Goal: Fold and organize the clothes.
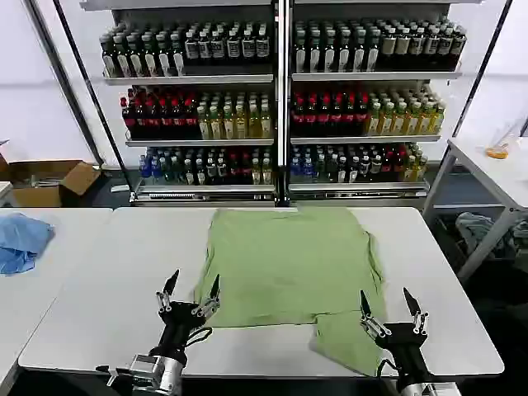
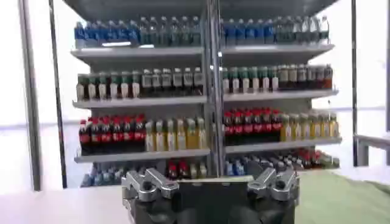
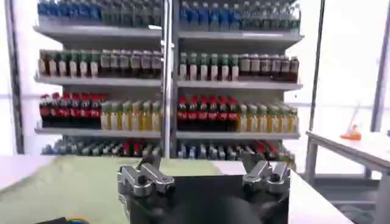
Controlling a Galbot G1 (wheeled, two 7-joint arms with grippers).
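Both arms reach up from the near edge of the white table (image 1: 99, 280), wrists low and fingers pointing roughly level and away from the robot. The left gripper (image 1: 190, 287) stands just beside the shirt's (image 1: 289, 256) near left corner, over bare tabletop. Its two fingers are spread wide apart in a V and hold nothing; the tips are clear of the cloth. In the left wrist view the same gripper (image 2: 209, 182) shows its finger bases set far apart, with the shirt (image 2: 347, 198) off to one side.

The right gripper (image 1: 388, 305) stands at the shirt's near right side, just beside the narrow flap of cloth that hangs toward the table's near edge. Its fingers are likewise spread wide and empty, not touching the cloth. In the right wrist view this gripper (image 3: 206, 176) is released, with the shirt (image 3: 67, 182) lying flat beyond it.

The light green shirt lies spread flat on the middle of the table, plain side up. A light blue cloth (image 1: 21, 241) sits well apart from the shirt, on the neighbouring table to its left. Shelves of bottles (image 1: 280, 99) stand beyond the shirt.
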